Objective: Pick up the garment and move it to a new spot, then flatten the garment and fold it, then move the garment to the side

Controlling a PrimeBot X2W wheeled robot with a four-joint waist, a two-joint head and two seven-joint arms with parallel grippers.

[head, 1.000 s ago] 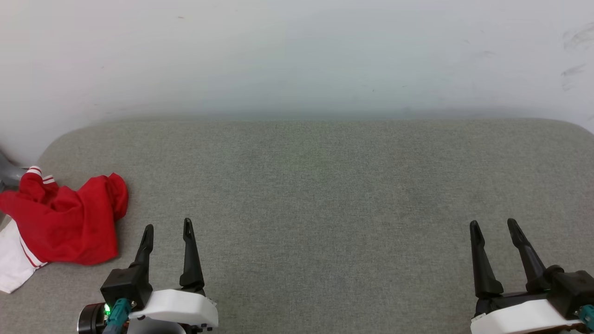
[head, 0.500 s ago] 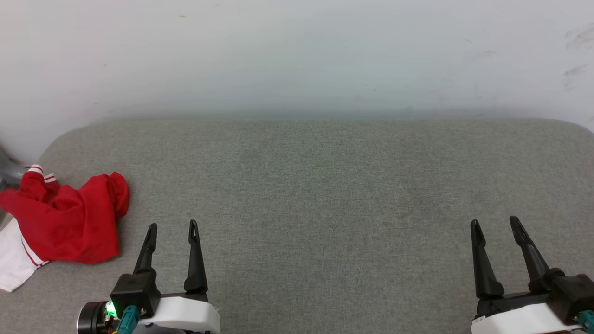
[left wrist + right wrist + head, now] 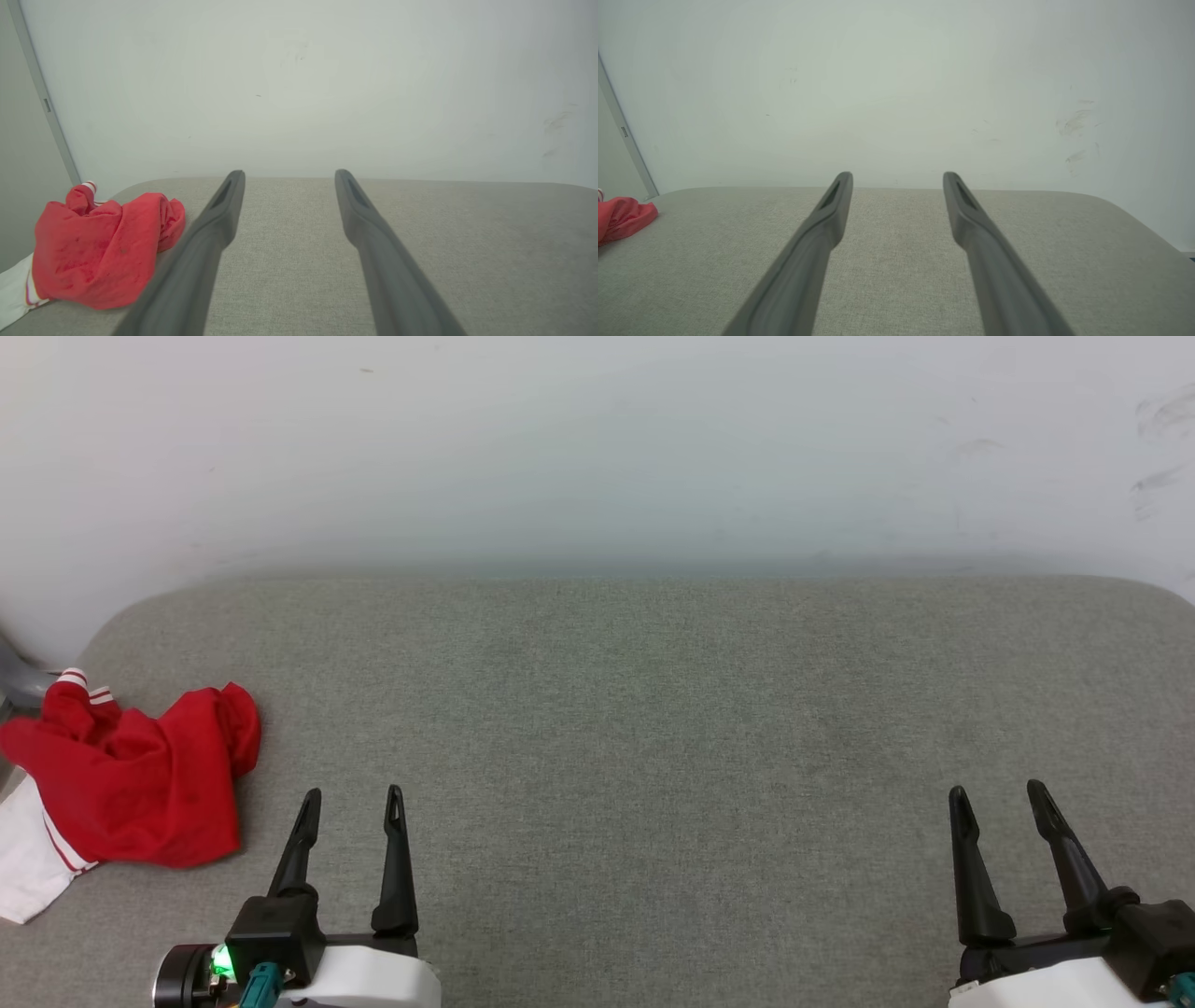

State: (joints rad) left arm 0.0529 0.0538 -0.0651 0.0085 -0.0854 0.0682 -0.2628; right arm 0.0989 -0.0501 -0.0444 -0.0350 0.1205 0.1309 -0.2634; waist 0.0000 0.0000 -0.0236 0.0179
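Left pincer (image 3: 354,792) hovers with its fingers apart and empty, near the garment (image 3: 140,775), just off its right edge. Right pincer (image 3: 996,789), also apart and empty, is well apart from the garment on that same side. The garment lies crumpled on the grey tabletop (image 3: 653,709), red with a white striped sleeve. The pick-up looks not yet begun; next, the left pincer should swing toward the garment, drop onto a raised fold and close. No brand, label or writing is readable
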